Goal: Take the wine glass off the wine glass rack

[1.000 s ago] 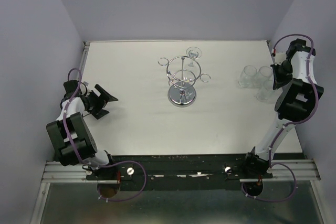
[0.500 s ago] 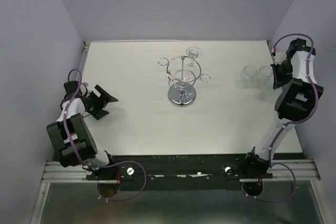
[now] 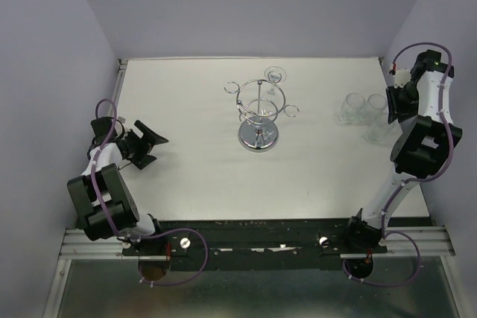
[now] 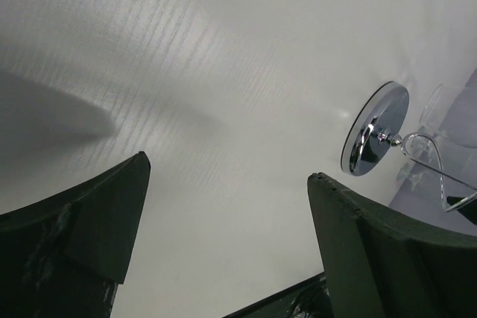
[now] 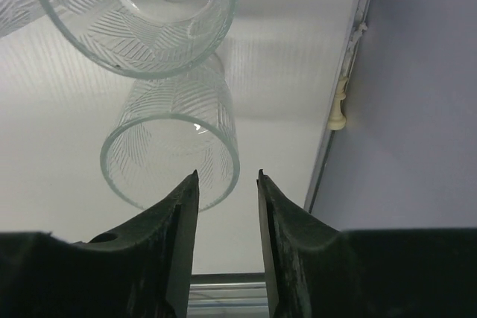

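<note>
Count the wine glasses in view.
1: one wine glass hangs at the far side of the wine glass rack; three tumblers sit on the table by the right gripper. Others may be hidden.

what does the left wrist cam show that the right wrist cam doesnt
Only the left wrist view: the wine glass rack, meaning its shiny round base and a bit of wire, seen past the wide-open left gripper.
Only the right wrist view: a patterned glass just beyond the narrowly open right gripper, a second glass above it in the picture, the edge rail and the purple wall.
Both: the white table.
</note>
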